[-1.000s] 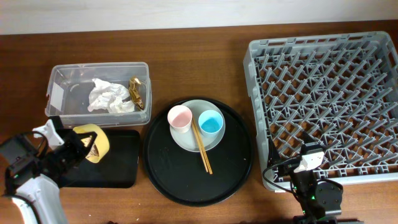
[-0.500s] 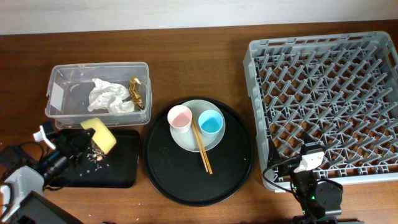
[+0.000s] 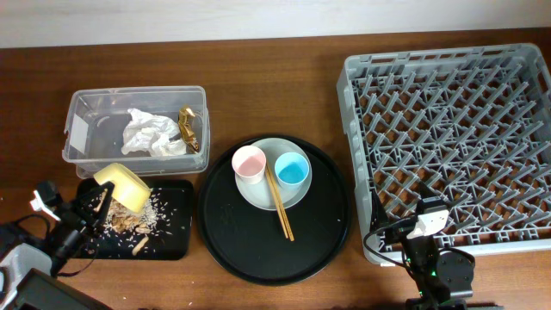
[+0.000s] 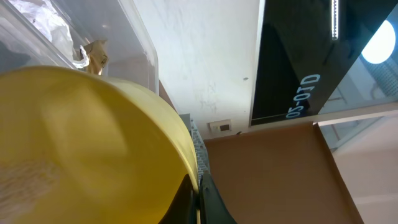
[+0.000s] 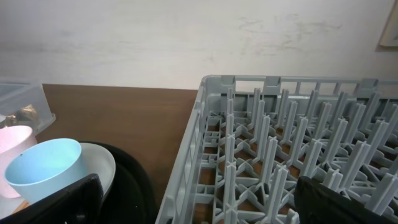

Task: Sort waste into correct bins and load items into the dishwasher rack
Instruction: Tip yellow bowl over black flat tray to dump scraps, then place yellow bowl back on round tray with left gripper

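L claw (image 3: 96, 203) gripping 1 yellow bowl (image 3: 123, 187), tipping over black tray (image 3: 176, 250) holding scraps (image 3: 138, 220). R claw (image 5: 199, 205) sitting wide open, empty, at rack (image 3: 456, 138) edge. Tub (image 3: 77, 129) holding 1 tissue (image 3: 148, 133), 1 wrapper (image 3: 188, 127). Plate (image 3: 258, 196) carrying 2 cups, pink (image 3: 249, 162) + blue (image 3: 292, 169), and 1 chopstick pair (image 3: 281, 211).

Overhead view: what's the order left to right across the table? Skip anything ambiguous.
Clear plastic tub → pink cup → light-blue cup → dishwasher rack. Left out: the yellow bowl and shallow black tray fall within the tub's span; the plate, chopsticks and round black tray overlap the cups.
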Available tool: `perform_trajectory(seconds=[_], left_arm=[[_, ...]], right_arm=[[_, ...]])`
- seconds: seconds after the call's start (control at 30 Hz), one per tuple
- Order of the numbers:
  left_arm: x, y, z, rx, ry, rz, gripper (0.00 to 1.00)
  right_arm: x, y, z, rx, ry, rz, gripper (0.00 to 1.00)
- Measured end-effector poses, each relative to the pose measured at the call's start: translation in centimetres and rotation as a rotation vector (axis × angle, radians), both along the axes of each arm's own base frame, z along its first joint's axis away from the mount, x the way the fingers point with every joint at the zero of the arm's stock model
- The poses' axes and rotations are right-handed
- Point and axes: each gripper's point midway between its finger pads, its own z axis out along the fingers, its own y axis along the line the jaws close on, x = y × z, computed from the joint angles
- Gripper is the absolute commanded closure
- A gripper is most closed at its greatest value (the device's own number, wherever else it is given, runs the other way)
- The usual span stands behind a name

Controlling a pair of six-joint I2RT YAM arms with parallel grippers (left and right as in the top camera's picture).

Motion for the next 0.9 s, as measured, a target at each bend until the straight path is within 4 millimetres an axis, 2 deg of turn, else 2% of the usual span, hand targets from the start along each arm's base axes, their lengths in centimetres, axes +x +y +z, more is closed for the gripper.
perform_trajectory(seconds=[0.13, 0.67, 0.77, 0.9], left_arm=[[-0.3, -0.4, 0.0, -0.050, 0.030, 0.000, 0.99], [-0.1, -0.2, 0.0, -0.028, 0.012, -0.001, 1.00], [0.2, -0.9, 0.0, -0.048, 0.030, -0.027, 1.00], [1.1, -3.9, 0.5, 0.005, 0.086, -0.123, 1.00]], right_arm=[[0.0, 0.0, 0.0, 0.000, 0.000, 0.000, 0.01], [0.0, 0.0, 0.0, 0.000, 0.000, 0.000, 0.01], [0.0, 0.0, 0.0, -0.001, 0.000, 0.000, 0.01], [0.0, 0.0, 0.0, 0.000, 0.000, 0.000, 0.01]])
